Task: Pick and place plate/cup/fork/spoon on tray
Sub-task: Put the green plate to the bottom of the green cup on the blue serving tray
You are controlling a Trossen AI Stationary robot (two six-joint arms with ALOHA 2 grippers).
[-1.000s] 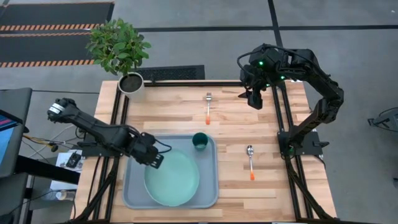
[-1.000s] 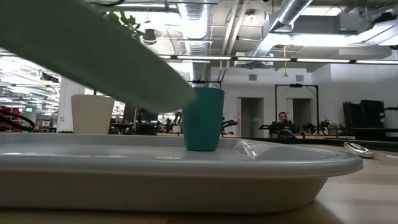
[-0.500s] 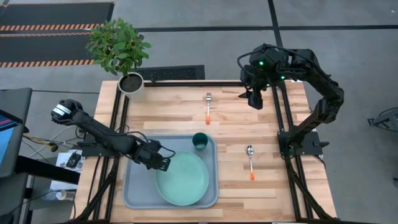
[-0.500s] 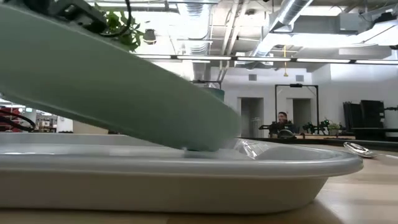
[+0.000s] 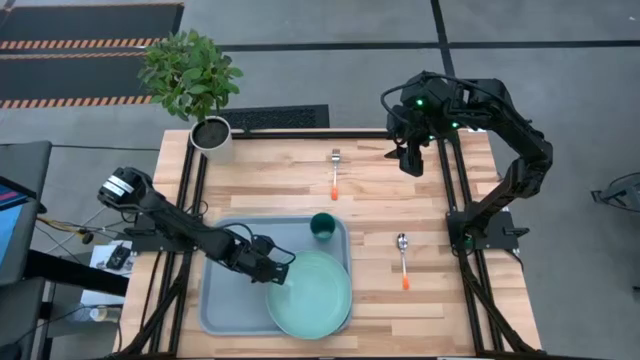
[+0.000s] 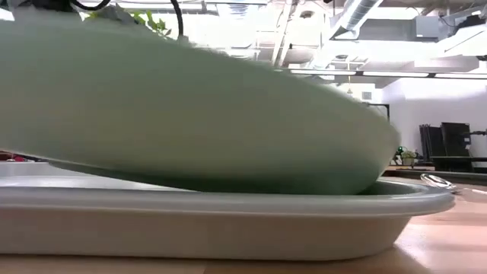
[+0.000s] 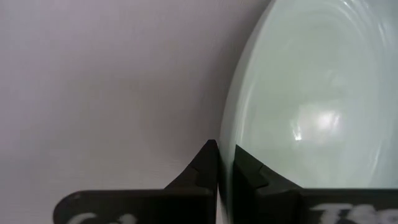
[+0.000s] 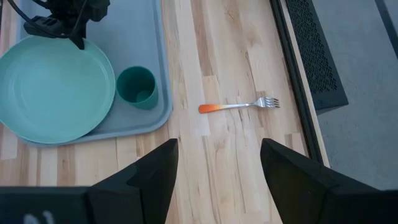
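I am holding the plate [image 5: 311, 295] by its rim with the left pincer [image 5: 281, 271] clamped on its nine o'clock edge; in the left wrist view the two fingers [image 7: 205, 171] are pinching the rim of the plate [image 7: 311, 99] between them. The plate is sitting tilted over the tray [image 5: 220, 300], toward the tray's four o'clock corner, and from the low view its far edge seems to be resting on the tray rim [image 6: 228, 209], not yet flat. The cup [image 5: 322, 226] is standing upright inside the tray at the plate's twelve o'clock, just beside it. So I am judging two of four items as on or nearly on the tray. The fork [image 5: 335, 172] is lying on the counter [image 5: 400, 200] at twelve o'clock from the cup, and the spoon [image 5: 403, 259] at three o'clock from the tray; both are untouched. The right pincer [image 5: 410, 160] is parked high up, well to the right of the fork, fingers apart, holding nothing.
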